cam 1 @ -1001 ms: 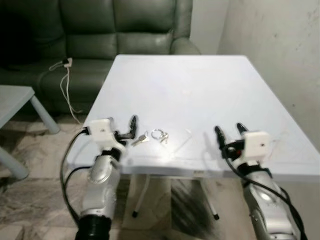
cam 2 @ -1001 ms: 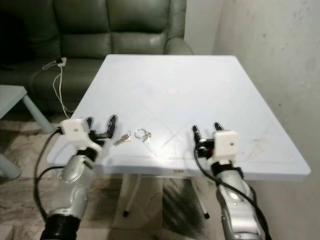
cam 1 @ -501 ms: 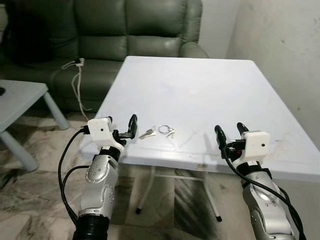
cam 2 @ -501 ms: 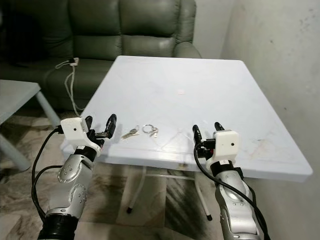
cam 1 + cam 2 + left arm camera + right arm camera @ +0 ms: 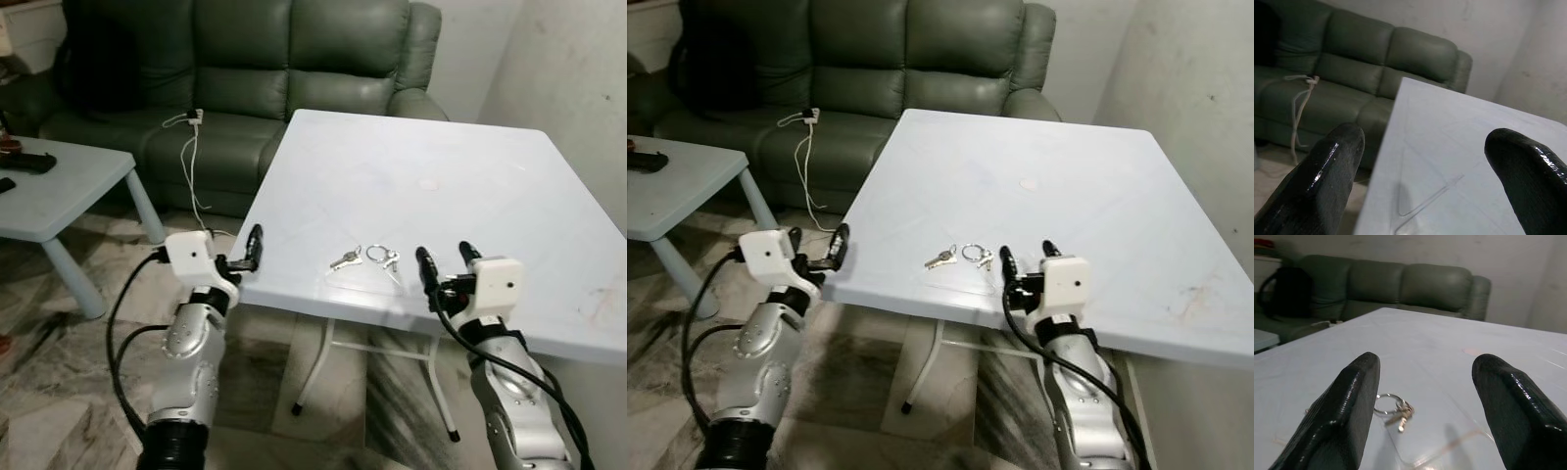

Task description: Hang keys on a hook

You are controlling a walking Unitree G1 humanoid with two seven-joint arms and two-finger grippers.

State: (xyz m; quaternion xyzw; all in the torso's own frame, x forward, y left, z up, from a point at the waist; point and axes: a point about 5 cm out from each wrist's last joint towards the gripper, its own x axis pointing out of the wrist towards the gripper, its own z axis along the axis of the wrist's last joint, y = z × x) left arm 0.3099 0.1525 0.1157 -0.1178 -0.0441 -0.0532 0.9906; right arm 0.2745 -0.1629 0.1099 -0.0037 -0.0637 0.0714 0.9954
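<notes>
White table [image 5: 470,176] fills frame centre-right; view has swung since a sec ago, so keys [image 5: 370,258] now sit mid-frame by right gripper [image 5: 443,262]. Both grippers, left gripper [image 5: 235,257] incl., have fingers apart, empty. Keys not yet picked up.

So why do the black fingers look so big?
In both wrist views the black fingers sit right by the camera, so they look big; the small silver keys on a ring look blurrier, and the fingers glint with glare.

Both arms reach forward, fingers spread: left pincer [image 5: 243,257] at the tabletop's [image 5: 470,186] near-left corner, right pincer [image 5: 443,263] over its near edge.
</notes>
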